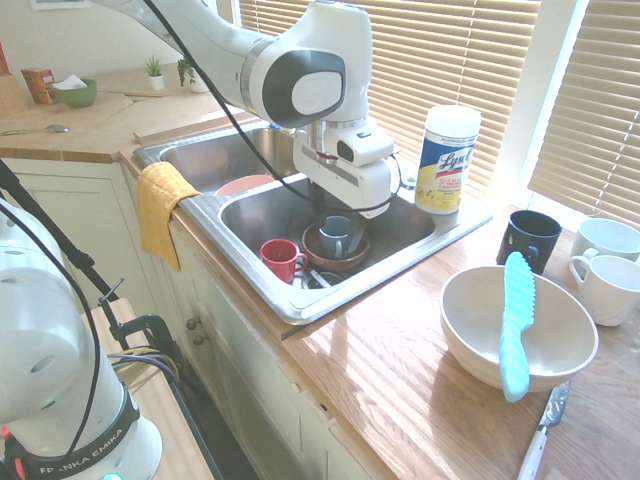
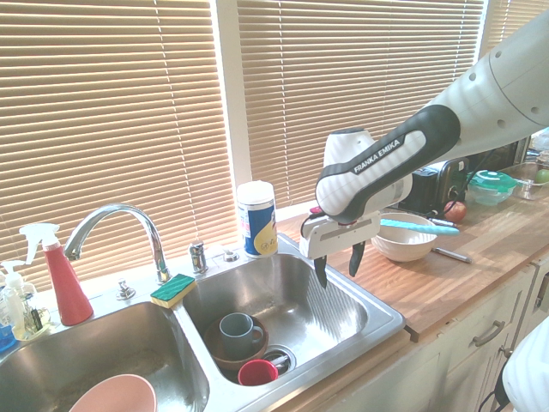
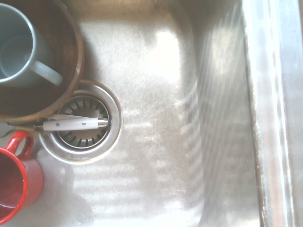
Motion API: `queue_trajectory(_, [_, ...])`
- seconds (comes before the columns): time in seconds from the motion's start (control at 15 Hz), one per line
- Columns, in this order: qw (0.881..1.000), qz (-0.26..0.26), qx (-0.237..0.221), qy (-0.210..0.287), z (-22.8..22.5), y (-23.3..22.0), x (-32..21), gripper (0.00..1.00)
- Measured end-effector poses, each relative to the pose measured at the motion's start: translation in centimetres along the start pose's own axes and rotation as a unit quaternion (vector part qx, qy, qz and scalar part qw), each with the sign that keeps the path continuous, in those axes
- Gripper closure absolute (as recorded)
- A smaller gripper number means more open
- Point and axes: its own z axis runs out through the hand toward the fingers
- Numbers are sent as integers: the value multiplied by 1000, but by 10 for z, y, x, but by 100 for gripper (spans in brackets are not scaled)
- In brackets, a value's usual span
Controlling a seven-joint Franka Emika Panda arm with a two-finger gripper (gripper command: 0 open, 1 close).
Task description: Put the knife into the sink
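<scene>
A: Knife (image 1: 516,325) location? Sink (image 1: 411,252), worktop (image 1: 400,380) first.
B: Sink holds dishes; at four o'clock on the worktop, the knife bridges the white bowl (image 1: 470,335), easy to pinch. Claw (image 2: 339,263) hangs spread wide, empty.

Home kitchen. Double steel sink (image 2: 377,319) set in a wooden counter (image 1: 400,380), arched chrome faucet (image 2: 116,225) behind it. Dishes in the basins: grey mug (image 2: 238,328) in a brown bowl (image 2: 225,350), red cup (image 2: 256,372). Sponge (image 2: 172,290) and spray bottle (image 2: 62,276) at the far rim. Slatted blinds (image 2: 129,112) over the windows. White cabinets (image 1: 235,385) below; yellow cloth (image 1: 162,210) draped over the edge.
</scene>
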Motion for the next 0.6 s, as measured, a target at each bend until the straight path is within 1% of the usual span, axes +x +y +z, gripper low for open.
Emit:
queue_trajectory(0.2, [1000,-9,0,-1,1,0,0,0])
queue_trajectory(0.27, [1000,-29,2,-5,0,2,2,0])
queue_trajectory(0.4, [996,-91,9,-15,-7,11,13,0])
queue_trajectory(0.6, [985,-170,24,7,-40,44,55,0])
